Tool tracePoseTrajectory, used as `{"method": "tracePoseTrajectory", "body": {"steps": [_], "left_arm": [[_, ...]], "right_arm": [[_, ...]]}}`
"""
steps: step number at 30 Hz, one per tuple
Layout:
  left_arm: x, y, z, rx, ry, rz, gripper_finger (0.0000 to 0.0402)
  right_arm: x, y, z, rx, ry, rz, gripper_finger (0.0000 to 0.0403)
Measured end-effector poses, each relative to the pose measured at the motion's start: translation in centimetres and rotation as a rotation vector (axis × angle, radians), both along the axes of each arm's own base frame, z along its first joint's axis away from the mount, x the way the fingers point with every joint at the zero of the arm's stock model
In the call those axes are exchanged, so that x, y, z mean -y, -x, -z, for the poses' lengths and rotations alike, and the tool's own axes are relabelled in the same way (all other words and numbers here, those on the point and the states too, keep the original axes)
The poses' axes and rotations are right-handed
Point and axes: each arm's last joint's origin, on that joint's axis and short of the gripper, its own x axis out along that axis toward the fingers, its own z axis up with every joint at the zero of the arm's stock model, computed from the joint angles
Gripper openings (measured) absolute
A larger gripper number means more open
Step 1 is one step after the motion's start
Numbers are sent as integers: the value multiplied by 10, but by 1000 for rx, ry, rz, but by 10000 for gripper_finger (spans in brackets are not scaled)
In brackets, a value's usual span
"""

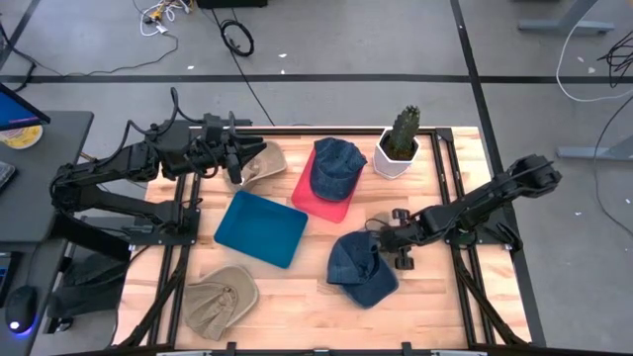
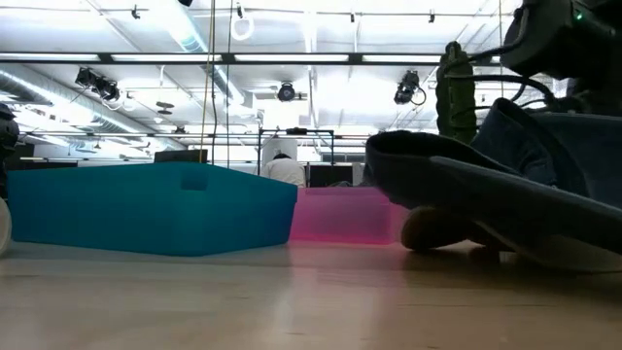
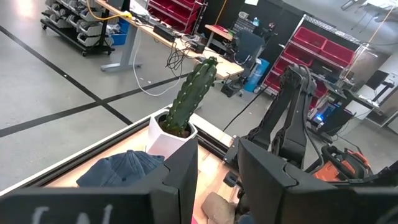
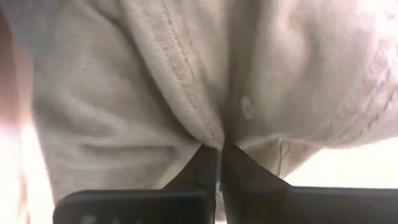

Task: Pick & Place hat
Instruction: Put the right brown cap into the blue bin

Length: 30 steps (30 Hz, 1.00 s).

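The right jaws are pressed fully together on only a thin fold of a beige hat [image 1: 361, 269], the rest of it hanging free on their far side, so in my judgement the fabric could slip out on lifting, or the drooping brim could drag on the desk [image 1: 297, 297]. The left jaws stand parted and empty just beside a beige hat [image 1: 265, 161].

A cactus in a white pot [image 1: 399, 144] is parked at the upper right of the wooden table [image 1: 297, 297]. Black cables [image 1: 235, 38] and a white cable bundle [image 1: 163, 14] are left lying on the grey floor along the top of the frame.
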Motion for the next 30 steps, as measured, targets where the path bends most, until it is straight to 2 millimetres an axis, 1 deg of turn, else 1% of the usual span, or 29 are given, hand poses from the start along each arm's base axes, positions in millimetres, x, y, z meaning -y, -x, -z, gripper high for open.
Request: {"method": "tracePoseTrajectory", "body": {"steps": [4, 9, 15, 20, 24, 30], "left_arm": [[0, 0, 0, 0, 0, 0, 119], [0, 0, 0, 0, -1, 0, 119], [0, 0, 0, -1, -2, 0, 119], [0, 0, 0, -3, -7, 1, 119], [0, 0, 0, -3, -6, 15, 119], [1, 0, 0, -3, -5, 22, 119]], "right_arm": [[-4, -5, -28, -30, 2, -4, 4], [-10, -12, -71, -8, 7, -55, 2], [-11, -14, -121, -15, 46, -79, 1], [-9, -15, -160, 32, 92, -95, 1], [-7, -12, -187, 66, 136, -92, 0], [-1, -3, -216, 73, 193, -80, 0]]}}
